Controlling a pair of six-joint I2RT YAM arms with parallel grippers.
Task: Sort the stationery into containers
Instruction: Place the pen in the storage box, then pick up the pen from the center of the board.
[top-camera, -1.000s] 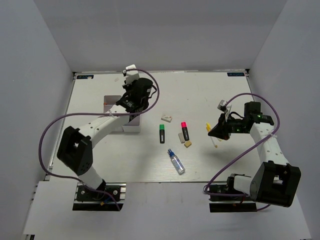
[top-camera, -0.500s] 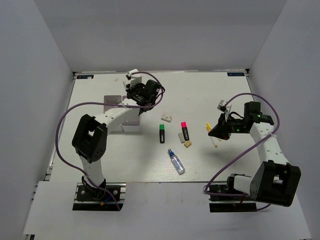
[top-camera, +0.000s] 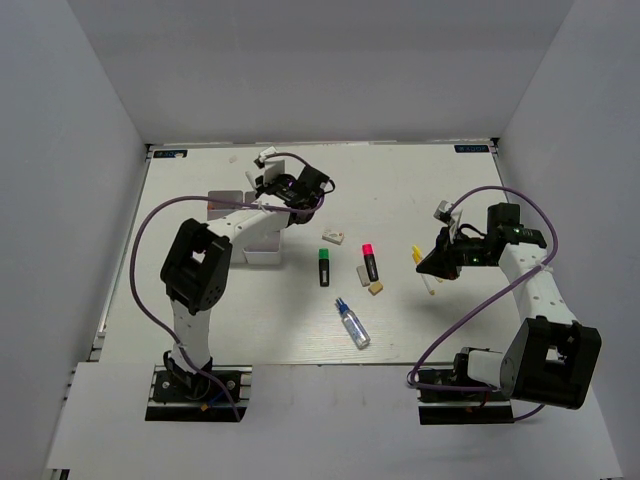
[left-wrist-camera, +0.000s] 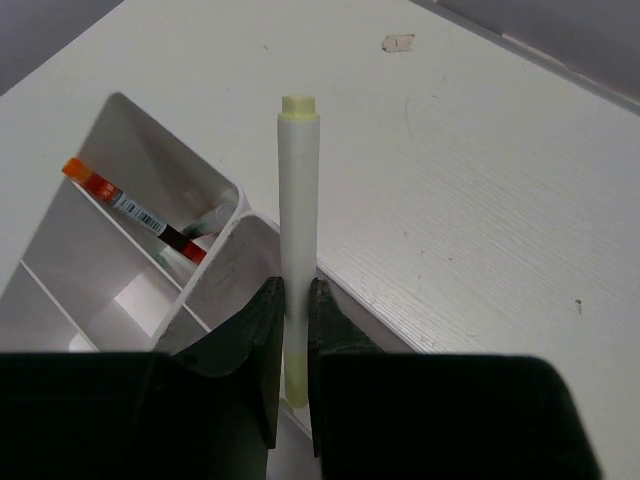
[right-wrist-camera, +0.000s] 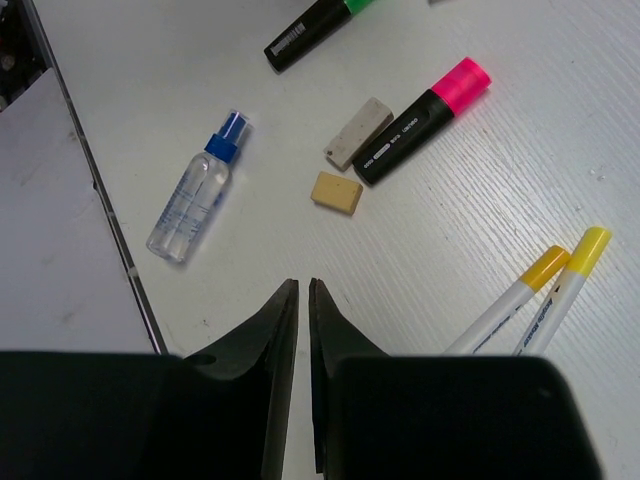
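My left gripper is shut on a white stick with pale yellow ends, held over the right edge of the white organizer box; in the top view the gripper is above the box. An orange-capped pen lies in one compartment. My right gripper is shut and empty above the table. Ahead of it lie the blue-capped glue bottle, a tan eraser, a white eraser, a pink-capped highlighter, a green-capped highlighter and two yellow-tipped pens.
In the top view a white eraser lies right of the box, with the green highlighter, red highlighter, glue bottle and yellow-tipped pens spread across the table's middle. Grey walls surround the table.
My left arm has swung its elbow inward and the gripper has moved down over the box's right edge, still holding the stick. The right arm has not moved.
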